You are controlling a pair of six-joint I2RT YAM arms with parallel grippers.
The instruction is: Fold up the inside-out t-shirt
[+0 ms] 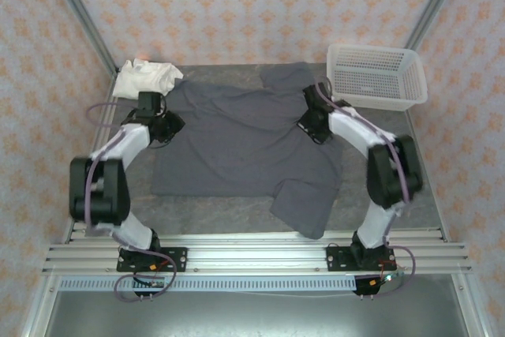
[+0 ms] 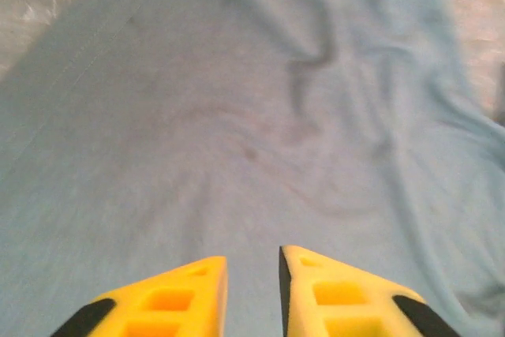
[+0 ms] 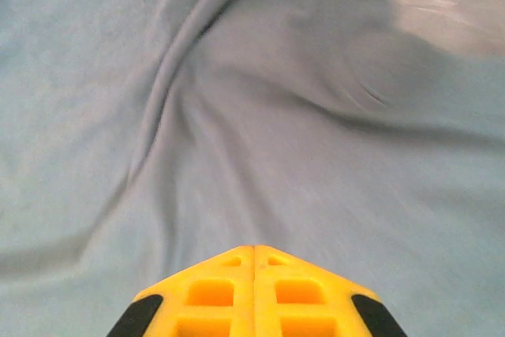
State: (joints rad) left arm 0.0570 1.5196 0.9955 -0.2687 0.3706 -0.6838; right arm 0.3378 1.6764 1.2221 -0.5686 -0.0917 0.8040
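Note:
The inside-out t-shirt [image 1: 245,147], dark slate grey, lies spread across the middle of the table, with one sleeve [image 1: 288,78] toward the back and a flap [image 1: 304,207] hanging toward the front right. My left gripper [image 1: 172,124] sits low over the shirt's left edge. In the left wrist view its yellow fingers [image 2: 252,262] stand a little apart, with nothing but the shirt's wrinkled cloth [image 2: 252,116] behind the gap. My right gripper [image 1: 309,127] is over the shirt's upper right part. Its fingers [image 3: 254,250] are pressed together, empty, above creased fabric [image 3: 237,116].
A small cream-white garment [image 1: 146,78] lies bunched at the back left corner, just past the shirt's edge. A white perforated basket [image 1: 376,76] stands at the back right. Bare grey table [image 1: 213,215] shows along the front, ahead of the metal rails [image 1: 252,254].

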